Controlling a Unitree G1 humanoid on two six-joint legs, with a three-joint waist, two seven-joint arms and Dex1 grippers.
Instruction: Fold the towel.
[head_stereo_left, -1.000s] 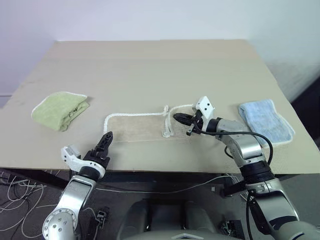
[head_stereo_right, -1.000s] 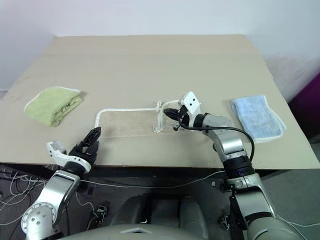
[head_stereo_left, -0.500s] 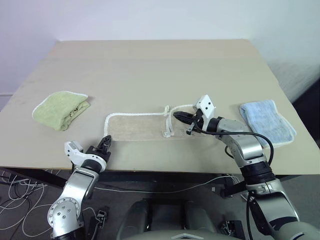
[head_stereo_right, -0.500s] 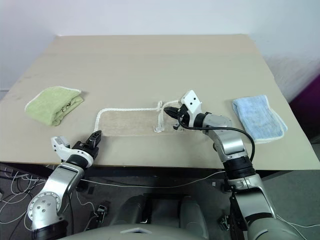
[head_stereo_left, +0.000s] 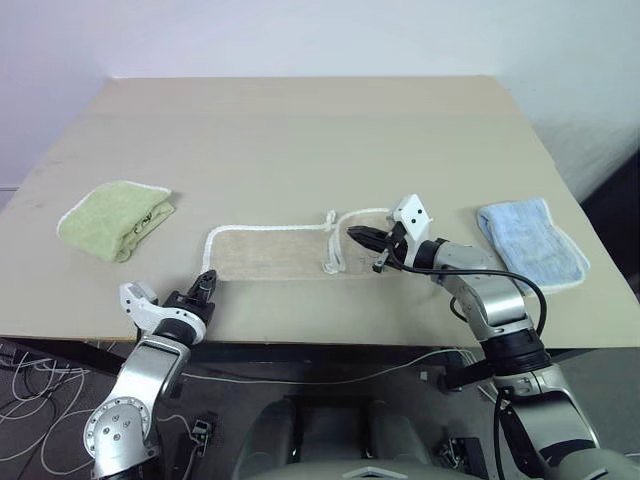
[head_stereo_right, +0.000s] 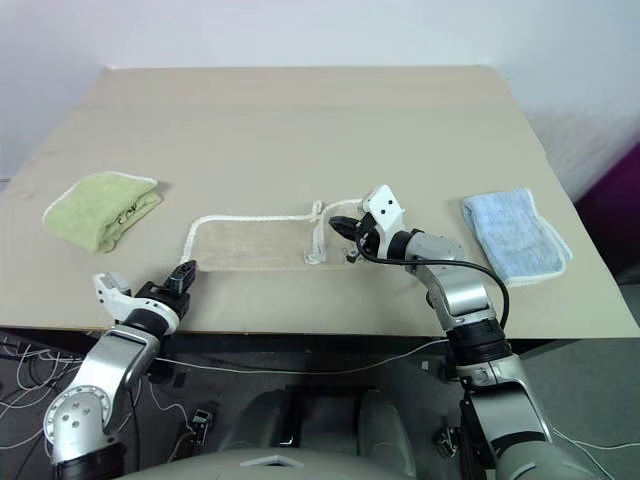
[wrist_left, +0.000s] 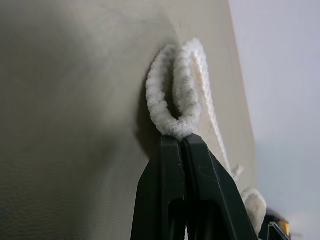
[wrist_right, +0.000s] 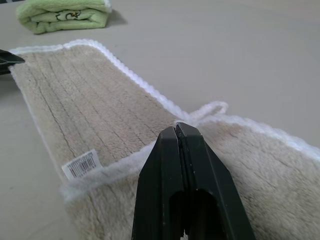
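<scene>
Matte tan bench (head_stereo_left: 300, 130) carries three terry towels. Mid-bench lies the beige towel (head_stereo_left: 265, 255), white-corded, flanked by a green towel (head_stereo_left: 112, 218) and blue towel (head_stereo_left: 530, 245). Left fingers clamp its edging; right fingers are shut, empty, just above the towel.

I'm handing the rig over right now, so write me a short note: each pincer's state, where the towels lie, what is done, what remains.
Left pincer: shut on the white corded edge at the near-left corner of the beige towel.
Right pincer: shut and empty, over the same towel's partly doubled-over right end.
The beige towel lies long and flat on the table; folded green towel far left, folded blue towel far right.
Done: only the left end gripped.
Left: the main fold itself.
</scene>
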